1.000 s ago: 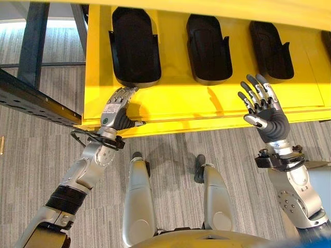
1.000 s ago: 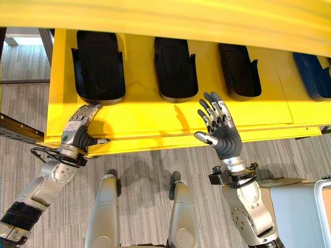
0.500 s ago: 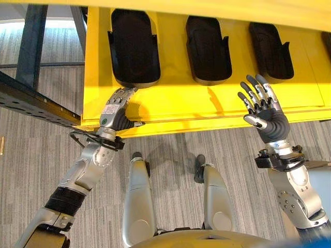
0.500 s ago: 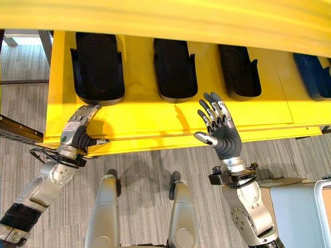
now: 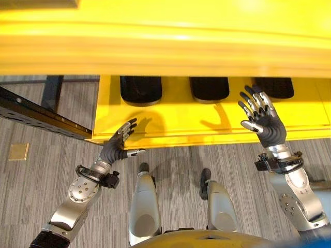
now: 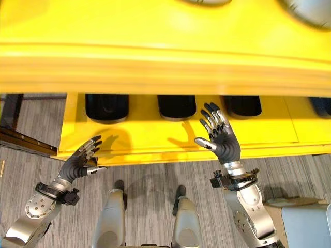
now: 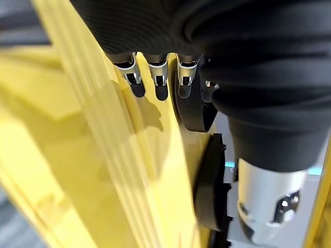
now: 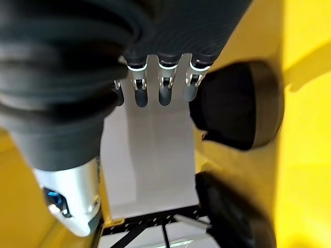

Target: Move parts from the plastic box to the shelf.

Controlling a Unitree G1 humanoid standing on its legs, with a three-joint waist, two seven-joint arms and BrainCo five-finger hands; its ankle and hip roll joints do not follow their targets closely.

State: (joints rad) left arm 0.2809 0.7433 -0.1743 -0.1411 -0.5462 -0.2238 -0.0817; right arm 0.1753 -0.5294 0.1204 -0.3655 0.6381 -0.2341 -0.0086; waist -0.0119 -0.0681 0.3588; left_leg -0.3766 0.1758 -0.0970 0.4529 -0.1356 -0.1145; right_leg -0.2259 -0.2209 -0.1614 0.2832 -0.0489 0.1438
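Left eye view: both hands empty, fingers extended, at the front of the yellow shelf (image 5: 170, 121).

The left hand (image 5: 118, 145) is released, fingers straight and spread, thumb out, level with the shelf's front lip; contact cannot be confirmed. The right hand (image 5: 262, 120) is raised over the smooth, glossy shelf surface, fingers apart and nearly straight, grasping nothing. Beyond the fingertips stand three black parts (image 5: 141, 90) with rounded front ends, matte and moulded, in a row under the upper yellow shelf board (image 5: 165, 41).
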